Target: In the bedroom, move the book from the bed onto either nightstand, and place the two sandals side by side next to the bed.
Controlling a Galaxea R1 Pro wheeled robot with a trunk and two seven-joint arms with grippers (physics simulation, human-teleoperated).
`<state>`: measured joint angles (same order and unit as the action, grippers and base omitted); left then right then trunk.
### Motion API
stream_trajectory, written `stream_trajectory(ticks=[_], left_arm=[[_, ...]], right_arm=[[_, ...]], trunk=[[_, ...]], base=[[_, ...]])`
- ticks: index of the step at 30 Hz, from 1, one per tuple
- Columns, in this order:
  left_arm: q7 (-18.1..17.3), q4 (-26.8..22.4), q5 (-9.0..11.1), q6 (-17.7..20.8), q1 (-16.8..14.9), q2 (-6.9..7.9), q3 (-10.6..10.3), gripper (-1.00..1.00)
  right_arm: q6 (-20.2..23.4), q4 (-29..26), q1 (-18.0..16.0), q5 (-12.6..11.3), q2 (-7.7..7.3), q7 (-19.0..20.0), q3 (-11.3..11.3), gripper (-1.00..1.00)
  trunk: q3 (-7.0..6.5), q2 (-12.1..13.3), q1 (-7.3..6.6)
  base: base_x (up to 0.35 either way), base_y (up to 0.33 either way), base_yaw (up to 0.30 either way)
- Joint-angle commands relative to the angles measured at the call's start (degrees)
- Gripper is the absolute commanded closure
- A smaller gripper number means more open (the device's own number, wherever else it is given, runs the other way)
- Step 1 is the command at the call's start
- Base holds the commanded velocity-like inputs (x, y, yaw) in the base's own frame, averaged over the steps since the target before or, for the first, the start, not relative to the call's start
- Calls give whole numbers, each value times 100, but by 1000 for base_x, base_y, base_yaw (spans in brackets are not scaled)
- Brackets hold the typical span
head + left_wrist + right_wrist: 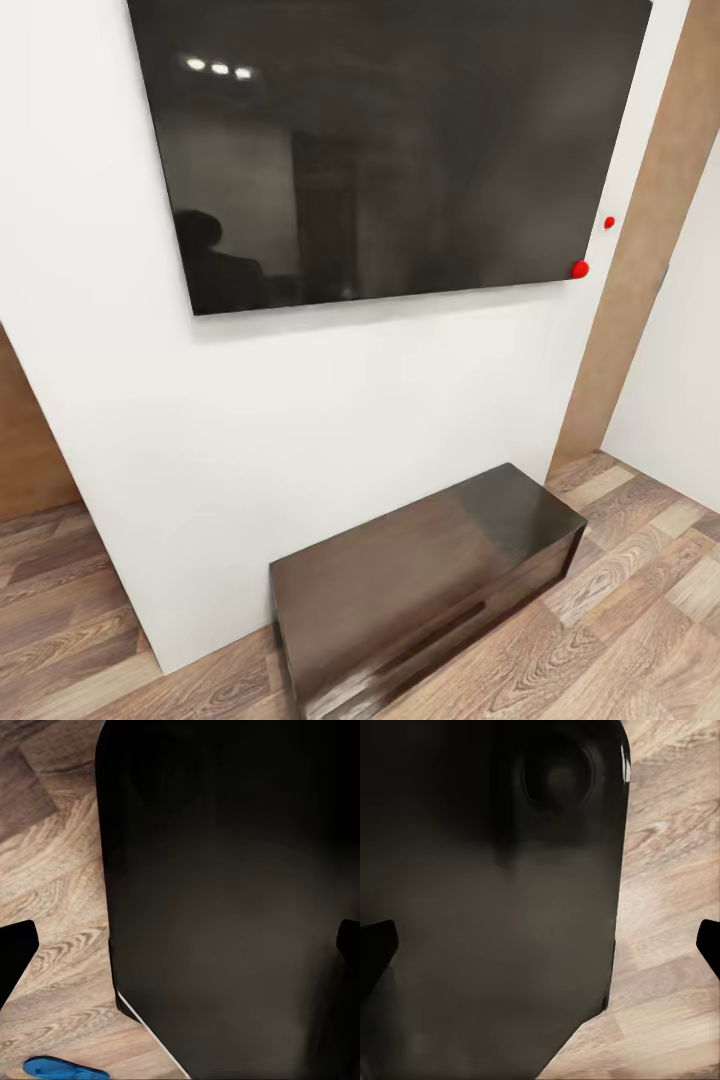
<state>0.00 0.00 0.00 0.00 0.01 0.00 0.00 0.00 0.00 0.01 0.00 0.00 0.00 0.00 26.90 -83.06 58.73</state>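
1. Head view: a large black wall-mounted screen (390, 150) hangs on a white wall (250, 430); below it, a long low dark-wood cabinet (430, 590) stands on the wood-plank floor (640, 620).
2. Left wrist view: the left gripper (180, 952) has its fingertips (15, 952) spread wide, holding nothing, over a dark robot body panel (232, 907); one blue sandal (64, 1069) lies on the floor nearby.
3. Right wrist view: the right gripper (540, 945) is likewise spread and empty.

Home interior, likely the bedroom: wall-mounted dark screen (390, 150) on white wall (300, 430), low dark-wood cabinet (430, 590) below (glossy top), wood-plank floor (640, 600).
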Motion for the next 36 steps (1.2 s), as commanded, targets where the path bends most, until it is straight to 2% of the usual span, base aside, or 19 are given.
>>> stream_trajectory(ticks=[1, 26, 36], left_arm=[[-9, -33, 0, 33, -9, -26, -9, -100], [-9, -193, 9, 44, -9, -21, 0, -100], [-9, -193, 2, -62, -9, -22, -7, -100]], right_arm=[[33, -9, -34, -1, -16, 33, -33, -100], [43, -9, -44, -10, -24, 133, -52, -100], [44, -9, -44, -13, -18, 141, -53, -100]], trunk=[[3, -2, 0], [3, -2, 0], [3, -2, 0]], base=[[0, 0, 0], [0, 0, 1], [0, 0, 226]])
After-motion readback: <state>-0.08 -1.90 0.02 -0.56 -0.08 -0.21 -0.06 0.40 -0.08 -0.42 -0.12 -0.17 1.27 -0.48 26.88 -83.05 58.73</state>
